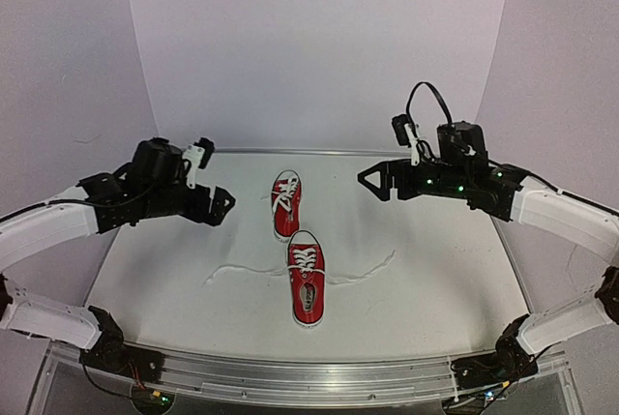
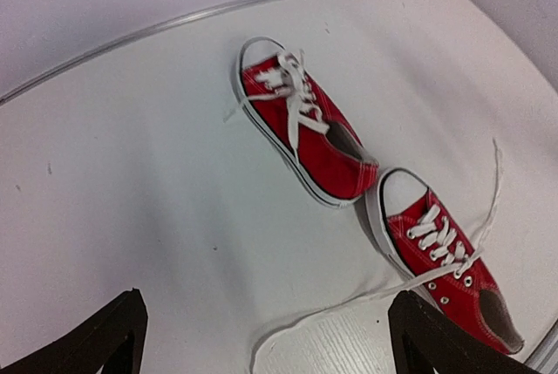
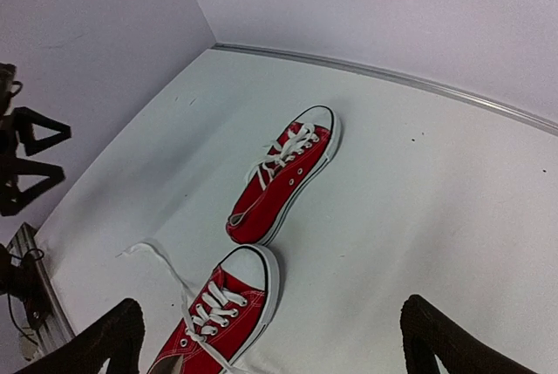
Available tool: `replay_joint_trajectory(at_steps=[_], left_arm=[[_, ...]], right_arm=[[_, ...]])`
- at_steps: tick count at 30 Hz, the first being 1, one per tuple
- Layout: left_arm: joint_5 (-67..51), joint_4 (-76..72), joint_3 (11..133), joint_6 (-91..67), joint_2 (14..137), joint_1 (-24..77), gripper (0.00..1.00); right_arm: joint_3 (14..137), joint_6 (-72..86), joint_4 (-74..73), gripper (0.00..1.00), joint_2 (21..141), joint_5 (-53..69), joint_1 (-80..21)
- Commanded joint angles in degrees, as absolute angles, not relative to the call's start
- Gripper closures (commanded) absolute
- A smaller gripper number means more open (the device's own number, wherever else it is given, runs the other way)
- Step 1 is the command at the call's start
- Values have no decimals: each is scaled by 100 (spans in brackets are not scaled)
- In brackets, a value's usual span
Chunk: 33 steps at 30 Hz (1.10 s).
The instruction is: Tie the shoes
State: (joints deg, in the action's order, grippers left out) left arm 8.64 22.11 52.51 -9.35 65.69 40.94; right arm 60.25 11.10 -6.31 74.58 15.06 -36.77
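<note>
Two small red sneakers with white laces and toe caps lie mid-table, nearly heel to toe. The far shoe (image 1: 286, 204) (image 2: 305, 134) (image 3: 283, 173) has its laces bunched over the tongue. The near shoe (image 1: 307, 278) (image 2: 445, 256) (image 3: 218, 322) has loose lace ends trailing left (image 1: 232, 271) and right (image 1: 372, 269) on the table. My left gripper (image 1: 226, 202) (image 2: 266, 343) is open and empty, above the table left of the shoes. My right gripper (image 1: 367, 180) (image 3: 270, 348) is open and empty, above the table right of the far shoe.
The white table (image 1: 435, 280) is closed in by pale walls at the back and both sides. A metal rail (image 1: 309, 371) runs along the near edge between the arm bases. The left gripper also shows in the right wrist view (image 3: 26, 160).
</note>
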Motion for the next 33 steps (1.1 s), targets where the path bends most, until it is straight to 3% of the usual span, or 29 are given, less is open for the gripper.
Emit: replay_joint_trajectory(at_steps=[1,7,15,24,33], left_arm=[[716,2394,5492,203,7666,4716,1],[-443,2374,6015,1363,9058,4875,5],[-1307,1962,6033,2727,9631,4879,18],[-1356,1833,6263,3219,10269,4878,50],[-1077,1841,6196,3410,10543,4840,59]], right_arm=[[6074,833,-440,2,7523,2387,-3665],[5950,784,-417,2,7564,2707,-3668],[5843,792,-413,2,7513,2821,-3665],[5809,783,-428,2,7527,2782,-3670],[5750,786,-448,2,7504,2808,-3667]])
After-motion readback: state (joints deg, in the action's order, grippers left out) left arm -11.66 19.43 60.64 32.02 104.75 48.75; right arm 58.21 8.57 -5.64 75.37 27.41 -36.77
